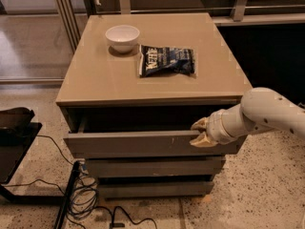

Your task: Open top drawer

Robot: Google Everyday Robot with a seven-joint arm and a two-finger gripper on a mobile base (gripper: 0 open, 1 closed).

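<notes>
Reaching in from the right of the camera view, the white arm (pixel 267 111) brings the gripper (pixel 199 133) to the right end of the top drawer (pixel 133 144), level with the upper edge of its front. The two tan fingers (pixel 200 124) point left and sit one behind the front panel and one before it, but they are opening, not clamped on that edge. The front has no handle, so the lip seems the only thing to pull on, which would explain their place there. The gripper lies near the small pale scratches on the front.

The top drawer sits just under the desk (pixel 95 75) top and stands partly out. A dark gap shows between its front and the body, and its front juts forward of the two below. I judge that the gripper is letting go of the drawer. Because the gripper is off to one side, the drawer may skew if pulled from there.

On the desk, well back from the front edge, a white bowl (pixel 122 36) stands upright with a dark chip bag (pixel 167 61) lying flat just beside it to the right. Neither is in the arm's way.

By count: one arm, one gripper, two fingers, one bowl and one bag. There are three drawer fronts, namely the top drawer, a middle drawer (pixel 152 166) and a bottom drawer (pixel 152 189), both lower ones closed. Black cables (pixel 81 194) lie tangled on the speckled floor (pixel 267 194) at the lower left.
</notes>
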